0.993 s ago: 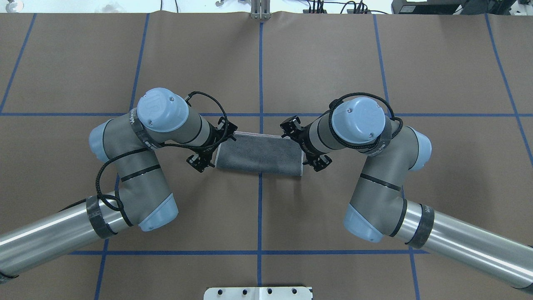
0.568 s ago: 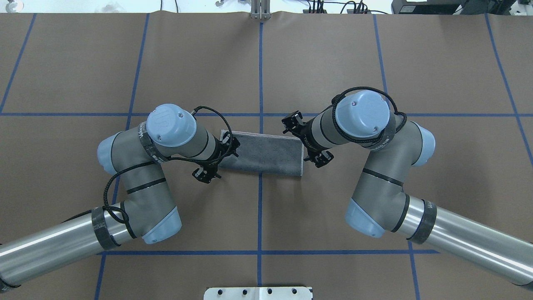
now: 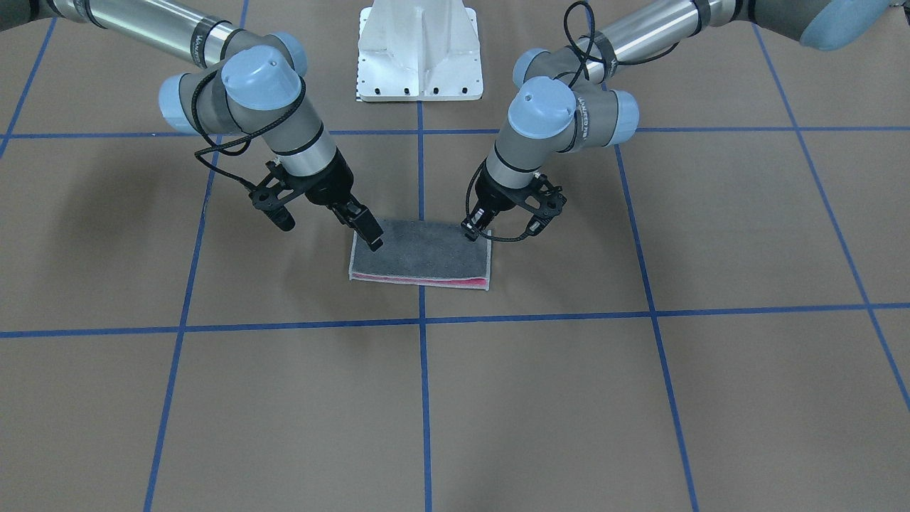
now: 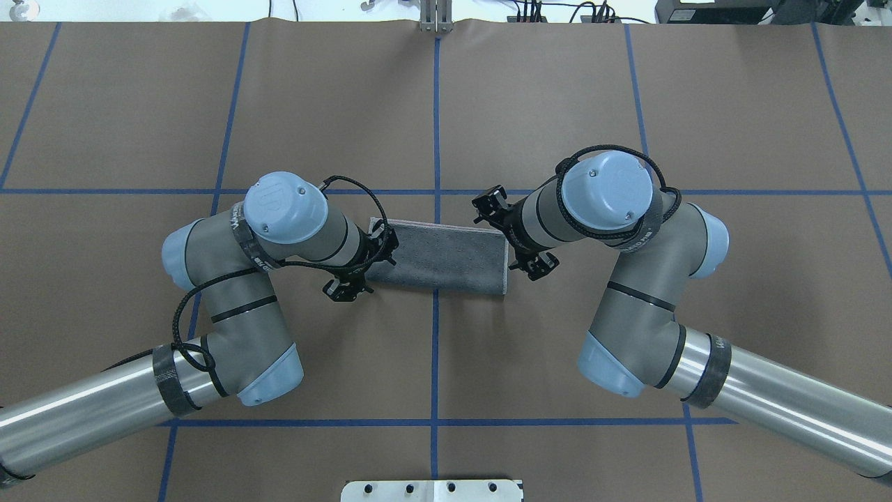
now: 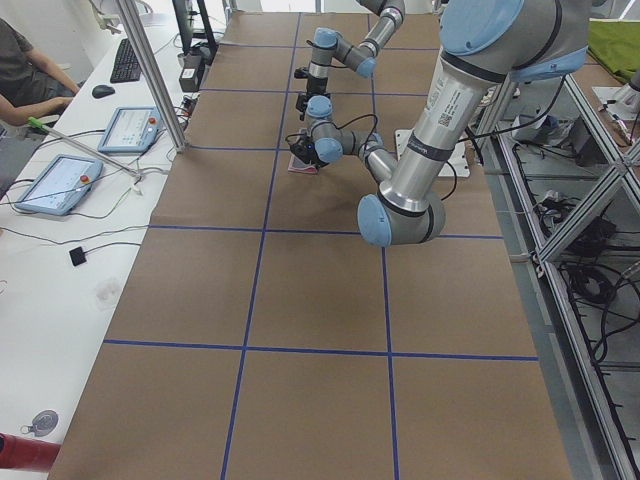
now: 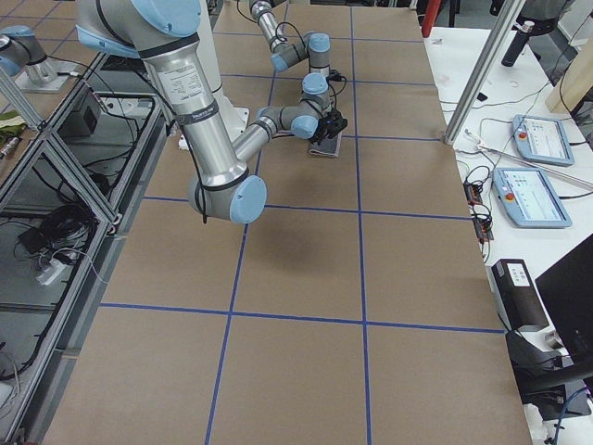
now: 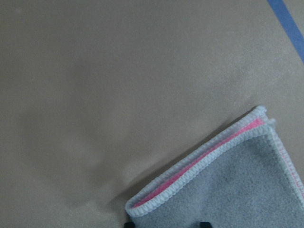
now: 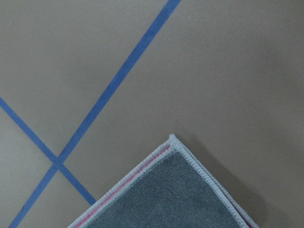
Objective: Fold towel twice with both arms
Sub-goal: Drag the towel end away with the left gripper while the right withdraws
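We note the towel as soft napped terry cloth, matt dark grey on its upper face, pink inside the fold, bound with a ribbed pale grey stitched edging. The bench wears a smooth matt brown paper-like sheet, crossed by faintly glossy blue tape lines. On the left arm and right arm we record bright polished metal tubes catching long highlights, matt grey joint housings and smooth satin light blue plastic caps; the base plate looks like white-painted metal, evenly semi-gloss.
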`<state>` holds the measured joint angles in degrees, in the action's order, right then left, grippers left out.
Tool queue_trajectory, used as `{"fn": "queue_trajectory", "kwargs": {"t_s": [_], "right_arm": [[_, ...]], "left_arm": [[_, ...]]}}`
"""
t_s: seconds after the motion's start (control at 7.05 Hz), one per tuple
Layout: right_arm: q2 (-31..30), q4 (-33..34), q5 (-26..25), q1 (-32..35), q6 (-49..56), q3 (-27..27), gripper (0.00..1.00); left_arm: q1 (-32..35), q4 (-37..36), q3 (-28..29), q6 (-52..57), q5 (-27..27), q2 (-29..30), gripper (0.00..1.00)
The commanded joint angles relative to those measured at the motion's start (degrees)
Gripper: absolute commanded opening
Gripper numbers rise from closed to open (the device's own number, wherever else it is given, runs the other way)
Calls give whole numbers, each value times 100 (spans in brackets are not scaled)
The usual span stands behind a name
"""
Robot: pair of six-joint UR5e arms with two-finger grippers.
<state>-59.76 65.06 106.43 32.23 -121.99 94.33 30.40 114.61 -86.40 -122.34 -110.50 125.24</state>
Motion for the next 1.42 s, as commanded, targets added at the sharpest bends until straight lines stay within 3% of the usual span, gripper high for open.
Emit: {"fn": "queue_trajectory", "kwargs": {"t_s": [0.0, 0.43, 0.71, 0.99, 1.28], "right_arm": [[-1, 6, 0, 3, -9, 15, 100], [8, 400, 0, 29, -9, 348, 100], [8, 446, 0, 21, -9, 393, 100], [-18, 446, 0, 38, 9, 393, 100], [-18, 446, 0, 38, 9, 393, 100]], "left_arm": [[106, 0, 0, 26, -6, 0, 0], [605, 61, 297, 586, -24, 192, 0], [783, 140, 1330, 737, -24, 1058, 0], [880, 753, 2290, 738, 133, 1606, 0], [1011, 791, 2540, 903, 293, 1705, 0]]}}
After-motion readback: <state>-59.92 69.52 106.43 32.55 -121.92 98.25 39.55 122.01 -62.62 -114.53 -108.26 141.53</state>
